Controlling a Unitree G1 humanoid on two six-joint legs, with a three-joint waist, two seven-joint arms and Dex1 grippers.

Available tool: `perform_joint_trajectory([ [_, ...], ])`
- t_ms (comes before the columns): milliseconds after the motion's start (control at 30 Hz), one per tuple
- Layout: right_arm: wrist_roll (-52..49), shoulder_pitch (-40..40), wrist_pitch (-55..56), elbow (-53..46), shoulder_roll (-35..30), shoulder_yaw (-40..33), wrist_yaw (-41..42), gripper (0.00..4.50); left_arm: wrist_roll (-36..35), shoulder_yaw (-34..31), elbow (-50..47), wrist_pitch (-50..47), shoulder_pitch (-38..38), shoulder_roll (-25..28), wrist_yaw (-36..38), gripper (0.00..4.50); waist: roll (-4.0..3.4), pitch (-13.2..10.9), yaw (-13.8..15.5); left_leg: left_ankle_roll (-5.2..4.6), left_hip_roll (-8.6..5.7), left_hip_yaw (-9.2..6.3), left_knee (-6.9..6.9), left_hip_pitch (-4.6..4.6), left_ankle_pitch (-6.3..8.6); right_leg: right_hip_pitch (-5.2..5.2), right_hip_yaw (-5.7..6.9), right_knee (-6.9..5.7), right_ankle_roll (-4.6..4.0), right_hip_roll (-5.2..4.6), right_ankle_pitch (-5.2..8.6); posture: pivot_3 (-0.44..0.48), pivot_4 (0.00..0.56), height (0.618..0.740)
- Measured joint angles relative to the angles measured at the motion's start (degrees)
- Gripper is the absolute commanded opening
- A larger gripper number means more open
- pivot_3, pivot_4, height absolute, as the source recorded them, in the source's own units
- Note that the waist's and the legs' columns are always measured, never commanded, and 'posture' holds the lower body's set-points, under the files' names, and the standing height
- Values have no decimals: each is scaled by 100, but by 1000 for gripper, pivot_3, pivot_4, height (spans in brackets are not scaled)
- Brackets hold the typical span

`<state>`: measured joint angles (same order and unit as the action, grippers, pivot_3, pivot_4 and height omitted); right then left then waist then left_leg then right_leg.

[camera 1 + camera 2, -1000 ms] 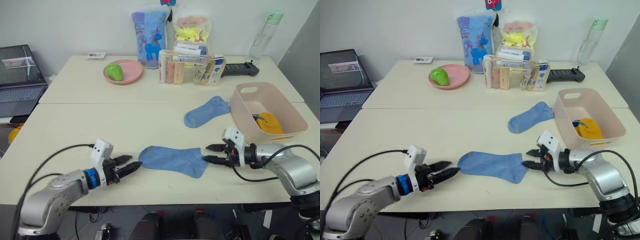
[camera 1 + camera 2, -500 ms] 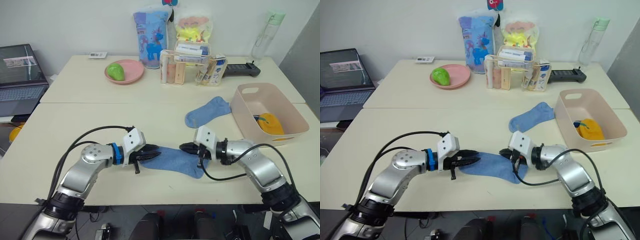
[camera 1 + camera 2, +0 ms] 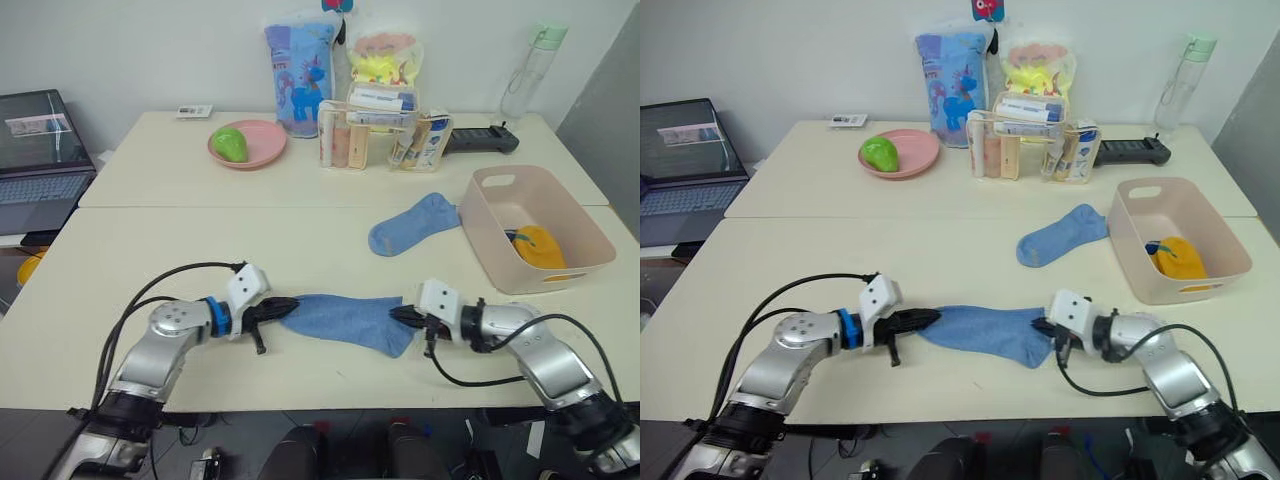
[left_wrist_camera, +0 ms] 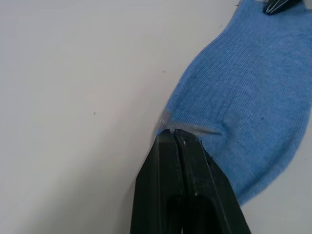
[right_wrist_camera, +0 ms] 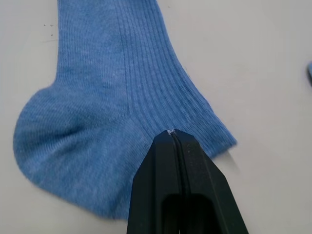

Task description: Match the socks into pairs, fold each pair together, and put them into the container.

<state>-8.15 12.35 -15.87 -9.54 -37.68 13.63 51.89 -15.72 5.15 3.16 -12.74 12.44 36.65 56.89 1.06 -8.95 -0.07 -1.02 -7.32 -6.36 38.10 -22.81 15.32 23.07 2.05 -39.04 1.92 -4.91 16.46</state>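
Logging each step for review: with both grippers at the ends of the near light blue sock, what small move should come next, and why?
Probably keep it flat on the table and smooth it with the shut fingertips, then open. The left gripper and right gripper look shut on opposite ends of the near light blue sock, which lies flat, apart from its match beside the container.

Two cream tables (image 3: 150, 150) against a white wall (image 3: 150, 50).
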Motion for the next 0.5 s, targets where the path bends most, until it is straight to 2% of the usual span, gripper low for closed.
perform_joint_trajectory([
  [233,-781,58,-376,-707,361,-208,166,0,-334,-163,-753,-206,-165,8,125,16,0,0,-1,0,1,0,-2,-1,0,1,-1,2,0,0,0,0,150,740],
  [333,-698,75,-421,-787,387,-35,172,0,-327,-129,-1015,-218,-370,143,208,16,0,0,-1,0,1,0,-3,1,0,1,0,3,-1,0,0,0,150,740],
  [500,-333,-4,-379,-534,343,328,173,0,41,70,-919,-166,-512,194,181,16,-1,-1,9,0,0,1,-2,-1,0,1,0,3,-1,-1,0,0,150,740],
])
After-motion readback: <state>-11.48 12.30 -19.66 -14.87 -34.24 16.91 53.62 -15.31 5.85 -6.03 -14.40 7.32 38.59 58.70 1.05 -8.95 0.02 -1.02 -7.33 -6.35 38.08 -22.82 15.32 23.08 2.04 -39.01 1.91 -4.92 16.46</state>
